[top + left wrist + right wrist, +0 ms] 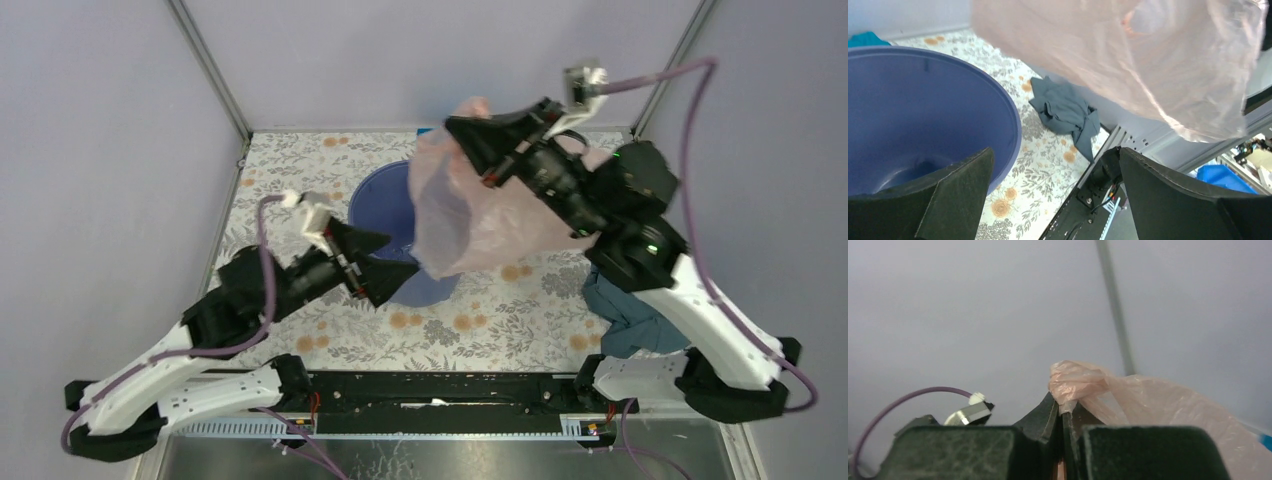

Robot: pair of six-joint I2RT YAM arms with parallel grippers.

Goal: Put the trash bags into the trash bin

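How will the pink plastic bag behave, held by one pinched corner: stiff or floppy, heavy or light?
Probably floppy: the pink bag hangs in loose wrinkled folds below the right gripper, which pinches a bunched corner. Likely light: the film is see-through. It may snag the bucket rim rather than drop in.

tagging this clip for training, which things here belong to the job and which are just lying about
Job: pink bag, pinched in the shut right gripper; blue bucket; open left gripper.
Lying about: grey-blue cloth on the flowered table.
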